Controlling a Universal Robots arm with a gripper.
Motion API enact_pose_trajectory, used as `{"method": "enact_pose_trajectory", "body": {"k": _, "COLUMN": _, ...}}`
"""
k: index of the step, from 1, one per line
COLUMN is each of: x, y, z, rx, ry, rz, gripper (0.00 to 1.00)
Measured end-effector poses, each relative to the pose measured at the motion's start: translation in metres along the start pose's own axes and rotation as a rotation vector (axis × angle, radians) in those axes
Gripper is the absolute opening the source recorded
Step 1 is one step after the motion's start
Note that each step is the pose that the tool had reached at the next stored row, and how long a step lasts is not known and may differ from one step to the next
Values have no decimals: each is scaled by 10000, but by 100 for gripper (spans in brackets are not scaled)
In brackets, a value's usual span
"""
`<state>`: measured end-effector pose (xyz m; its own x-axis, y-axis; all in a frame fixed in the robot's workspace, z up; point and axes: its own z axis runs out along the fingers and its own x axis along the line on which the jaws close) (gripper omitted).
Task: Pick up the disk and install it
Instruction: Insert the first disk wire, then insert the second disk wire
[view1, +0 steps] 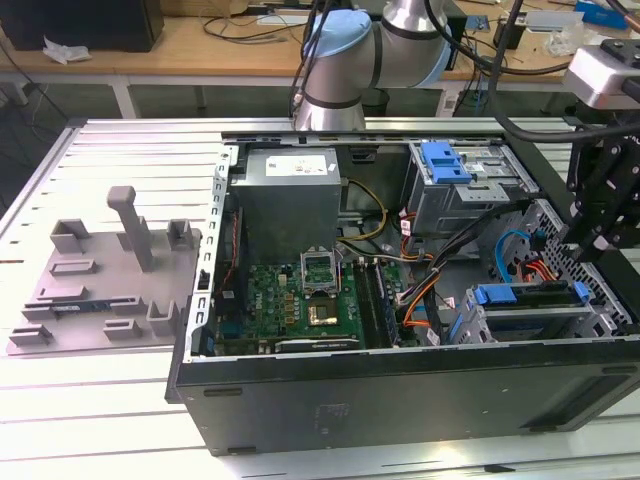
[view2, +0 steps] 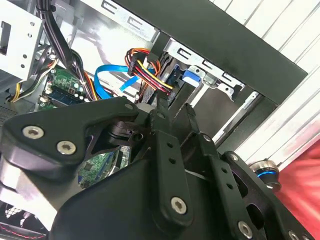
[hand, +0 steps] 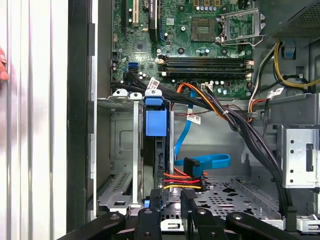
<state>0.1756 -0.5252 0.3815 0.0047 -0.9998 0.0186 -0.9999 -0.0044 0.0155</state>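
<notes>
Silver hard drive in blue carrier rail (hand: 155, 125) standing on edge in grey metal drive cage (hand: 122, 145), lower centre of first wrist view. Black fingers (hand: 188, 201) parted, empty, right at its end. Probably the seating step; needs a straight push, minding red-and-yellow cables (hand: 182, 181).

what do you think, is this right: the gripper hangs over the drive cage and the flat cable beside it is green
No: the flat cable is blue, not green, in the first wrist view. The gripper does hang over the drive cage.
</notes>
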Motion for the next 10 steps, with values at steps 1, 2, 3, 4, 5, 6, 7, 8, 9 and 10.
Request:
{"method": "enact_pose_trajectory", "body": {"k": 1, "x": -3, "y": 0, "z": 0, "rx": 0, "ry": 1, "rz": 0, "gripper": 30}}
{"method": "enact_pose_trajectory", "body": {"k": 2, "x": -6, "y": 0, "z": -1, "rx": 0, "ry": 1, "rz": 0, "gripper": 30}}
{"method": "enact_pose_trajectory", "body": {"k": 3, "x": -6, "y": 0, "z": -1, "rx": 0, "ry": 2, "rz": 0, "gripper": 30}}
{"method": "enact_pose_trajectory", "body": {"k": 4, "x": -7, "y": 0, "z": -1, "rx": 1, "ry": 2, "rz": 0, "gripper": 30}}
{"method": "enact_pose_trajectory", "body": {"k": 5, "x": -7, "y": 0, "z": 0, "rx": 0, "ry": 1, "rz": 0, "gripper": 30}}
{"method": "enact_pose_trajectory", "body": {"k": 6, "x": -8, "y": 0, "z": 0, "rx": 0, "ry": 1, "rz": 0, "gripper": 30}}
{"method": "enact_pose_trajectory", "body": {"k": 7, "x": -8, "y": 0, "z": 0, "rx": 0, "ry": 1, "rz": 0, "gripper": 30}}
{"method": "enact_pose_trajectory", "body": {"k": 8, "x": -9, "y": 0, "z": 0, "rx": 0, "ry": 1, "rz": 0, "gripper": 30}}
{"method": "enact_pose_trajectory", "body": {"k": 9, "x": -9, "y": 0, "z": 0, "rx": 0, "ry": 1, "rz": 0, "gripper": 30}}
{"method": "enact_pose_trajectory", "body": {"k": 10, "x": -9, "y": 0, "z": 0, "rx": 0, "ry": 1, "rz": 0, "gripper": 30}}
